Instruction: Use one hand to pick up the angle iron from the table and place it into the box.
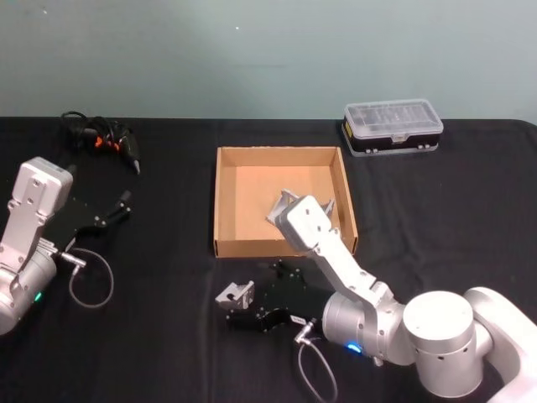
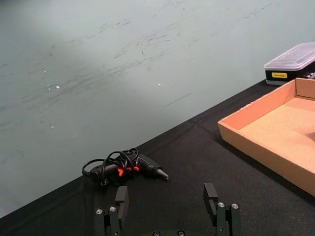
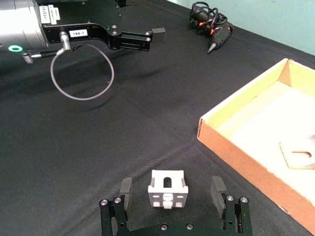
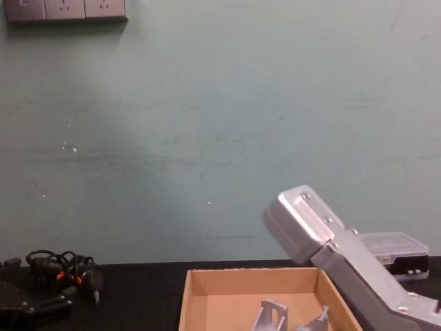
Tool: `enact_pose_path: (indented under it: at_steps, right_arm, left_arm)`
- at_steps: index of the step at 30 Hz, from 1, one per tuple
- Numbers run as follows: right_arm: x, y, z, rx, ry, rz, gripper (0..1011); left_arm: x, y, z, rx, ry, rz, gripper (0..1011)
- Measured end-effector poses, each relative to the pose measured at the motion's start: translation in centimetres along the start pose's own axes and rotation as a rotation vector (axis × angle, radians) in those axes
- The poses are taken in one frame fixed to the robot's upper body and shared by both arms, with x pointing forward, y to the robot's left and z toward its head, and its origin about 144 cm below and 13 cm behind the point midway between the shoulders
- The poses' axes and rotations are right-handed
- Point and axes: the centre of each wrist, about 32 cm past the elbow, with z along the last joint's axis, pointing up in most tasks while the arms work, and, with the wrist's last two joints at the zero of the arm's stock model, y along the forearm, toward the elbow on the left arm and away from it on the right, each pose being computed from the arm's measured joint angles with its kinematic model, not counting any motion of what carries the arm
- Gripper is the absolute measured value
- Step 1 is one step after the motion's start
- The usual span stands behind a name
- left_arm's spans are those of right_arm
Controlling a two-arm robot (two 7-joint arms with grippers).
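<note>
Straddling the angle iron [image 1: 235, 295] on the table [image 1: 168, 252], just near of the cardboard box [image 1: 220, 201], with right gripper [image 3: 172, 186] spread wide, gaps either side; parked at left with left gripper [image 2: 166, 191] likewise spread.

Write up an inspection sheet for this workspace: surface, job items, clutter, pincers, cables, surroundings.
Surface: matte black table.
Job's things: open-topped cardboard box mid-table, with two stored angle irons inside; a loose angle iron on the table in front of the box.
Clutter: clear-lidded plastic case behind the box to the right; corded tool at the far left.
Grippers: right pincer open, fingers either side of the loose angle iron, not touching it; left pincer open and empty, parked at the left.
Cables: left wrist cable loop; right wrist cable loop.
Surroundings: green wall; wall sockets.
</note>
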Motion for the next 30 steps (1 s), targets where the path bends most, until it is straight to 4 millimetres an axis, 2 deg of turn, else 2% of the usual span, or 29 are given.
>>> enact_pose_path:
  at_steps: [12, 27, 30]
  right_arm:
    - [0.0, 1.3, -0.1, -0.001, 0.013, -0.003, 1004]
    - [-0.2, 1.9, -0.3, -0.008, 0.023, -0.002, 1004]
    - [-0.2, 1.9, -0.2, -0.013, 0.017, 0.0, 966]
  left_arm:
    - [0.0, 0.0, 0.0, 0.0, 0.0, 0.0, 1000]
    - [0.0, 0.0, 0.0, 0.0, 0.0, 0.0, 1000]
    - [0.0, 0.0, 0.0, 0.0, 0.0, 0.0, 1000]
